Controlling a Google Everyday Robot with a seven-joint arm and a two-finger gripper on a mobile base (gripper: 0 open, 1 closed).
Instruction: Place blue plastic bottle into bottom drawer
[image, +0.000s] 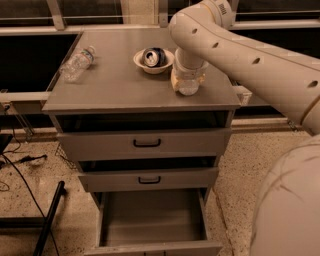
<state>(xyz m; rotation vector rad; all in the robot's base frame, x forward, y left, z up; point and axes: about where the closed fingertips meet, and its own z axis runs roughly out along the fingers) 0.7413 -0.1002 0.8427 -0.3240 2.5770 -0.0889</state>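
The blue plastic bottle (188, 86), stout and clear, lies on its side on the right part of the grey cabinet top (120, 85). My gripper (188, 80) comes down on it from above, and its yellowish fingers (175, 80) press against both sides of the bottle, so it is shut on it. My arm hides the bottle's cap. The bottom drawer (150, 217) is pulled out at the foot of the cabinet, and its flat grey floor is bare.
A white bowl (145, 64) holding a can (153, 56) sits just left of the gripper. A thinner clear bottle (77, 64) lies at the top's left edge. The two upper drawers (147, 143) with black handles stand slightly open. Cables and a black bar lie on the floor to the left.
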